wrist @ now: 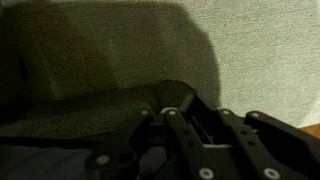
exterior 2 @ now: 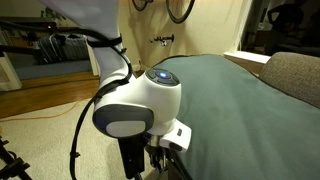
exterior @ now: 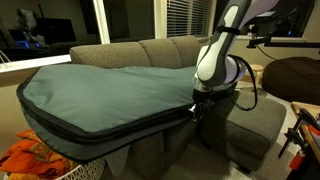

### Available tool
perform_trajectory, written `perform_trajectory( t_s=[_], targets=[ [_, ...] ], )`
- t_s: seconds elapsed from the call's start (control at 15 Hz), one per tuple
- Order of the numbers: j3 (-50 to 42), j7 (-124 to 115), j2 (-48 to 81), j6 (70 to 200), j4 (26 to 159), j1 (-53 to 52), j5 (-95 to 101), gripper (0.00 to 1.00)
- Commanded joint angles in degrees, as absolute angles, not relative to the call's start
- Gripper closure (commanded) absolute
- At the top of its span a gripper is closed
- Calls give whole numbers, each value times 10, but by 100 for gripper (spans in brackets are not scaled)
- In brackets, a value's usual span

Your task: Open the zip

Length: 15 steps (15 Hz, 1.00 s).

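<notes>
A very large teal-green padded bag (exterior: 100, 90) lies along the grey sofa (exterior: 150, 50). The zip (exterior: 105, 132) runs as a dark line with black trim round the bag's side edge. My gripper (exterior: 196, 108) hangs below the white wrist at the bag's narrow end, right by that edge. In the wrist view the gripper (wrist: 186, 104) is shut, its dark fingers (wrist: 165, 125) meeting over the sofa's dim corner. A thin sliver, apparently the zip pull (wrist: 197, 124), shows pinched between them. In an exterior view the white wrist (exterior 2: 135, 100) hides most of the gripper beside the bag (exterior 2: 240, 100).
The sofa's lower section (exterior: 255, 120) sits just behind the arm. Orange cloth (exterior: 25, 155) lies by the bag's wide end. A brown rounded chair (exterior: 295, 75) stands further back. A black cable (exterior 2: 78, 140) loops down from the arm.
</notes>
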<state>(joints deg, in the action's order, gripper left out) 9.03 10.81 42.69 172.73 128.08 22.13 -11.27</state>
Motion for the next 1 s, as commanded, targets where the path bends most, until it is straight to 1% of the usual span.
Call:
perform_trajectory(
  t_s=[0.0,0.47,0.93],
  targets=[
    [70,90,418,1731,1288,204,-96,94],
    [52,74,407,1718,1292,177,-97,94],
    [9,39,393,1700,1294,112,-92,94]
  ],
)
